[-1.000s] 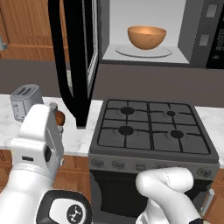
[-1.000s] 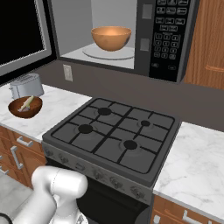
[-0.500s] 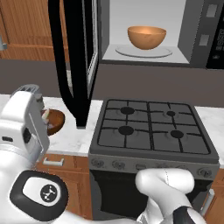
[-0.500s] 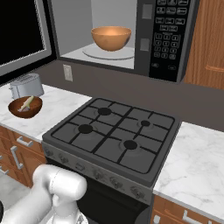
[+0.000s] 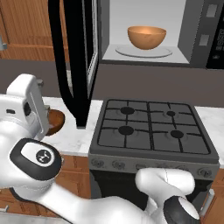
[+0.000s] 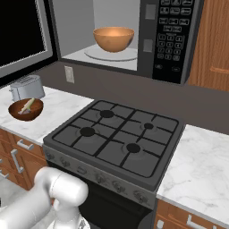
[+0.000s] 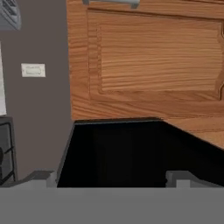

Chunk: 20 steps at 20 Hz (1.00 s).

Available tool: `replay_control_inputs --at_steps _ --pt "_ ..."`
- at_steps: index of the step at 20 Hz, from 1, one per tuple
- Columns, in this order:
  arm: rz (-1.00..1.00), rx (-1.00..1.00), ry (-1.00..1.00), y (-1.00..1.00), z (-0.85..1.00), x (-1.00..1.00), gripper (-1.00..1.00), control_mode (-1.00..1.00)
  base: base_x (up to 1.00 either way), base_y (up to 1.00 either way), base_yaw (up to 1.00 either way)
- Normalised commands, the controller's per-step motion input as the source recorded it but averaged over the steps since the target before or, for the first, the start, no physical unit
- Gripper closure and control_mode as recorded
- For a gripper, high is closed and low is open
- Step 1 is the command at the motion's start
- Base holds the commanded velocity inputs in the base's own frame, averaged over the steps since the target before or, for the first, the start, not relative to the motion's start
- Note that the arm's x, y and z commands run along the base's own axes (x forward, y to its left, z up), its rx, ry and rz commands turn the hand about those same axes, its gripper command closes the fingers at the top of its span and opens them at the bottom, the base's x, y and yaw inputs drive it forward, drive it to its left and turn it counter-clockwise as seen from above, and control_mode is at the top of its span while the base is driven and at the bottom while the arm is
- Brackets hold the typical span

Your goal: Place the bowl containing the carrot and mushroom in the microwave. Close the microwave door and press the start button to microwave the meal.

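Two dark finger tips (image 7: 43,178) stand well apart, nothing between them; the gripper (image 7: 111,181) is open and faces the black microwave door (image 7: 131,153), which hangs swung wide. The bowl (image 5: 147,37) already sits on the turntable inside the microwave (image 6: 147,40). I judge a glancing push could slip off the glossy frame, or the elbow could sweep the brown bowl (image 6: 25,109) beside the toaster (image 6: 27,86).

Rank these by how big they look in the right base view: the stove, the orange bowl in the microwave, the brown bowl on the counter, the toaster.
1. The stove
2. The orange bowl
3. The brown bowl and toaster look about equal, so I leave them unranked.
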Motion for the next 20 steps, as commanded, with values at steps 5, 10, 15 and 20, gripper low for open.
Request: replay_control_inputs --at_steps 5,10,15,20 --pt "-0.07 -0.08 0.07 0.0 -0.11 0.65 -1.0 -1.0 0.0 0.0 0.0" --pt "-0.24 -0.1 0.02 -0.11 -0.08 0.17 -1.0 -1.0 0.0 0.0 0.0" --pt "-0.35 -0.02 0.0 -0.56 0.08 -0.11 -1.0 -1.0 0.0 0.0 0.0" --pt "-0.38 0.0 0.0 -0.84 0.21 -0.2 -1.0 -1.0 0.0 0.0 0.0"
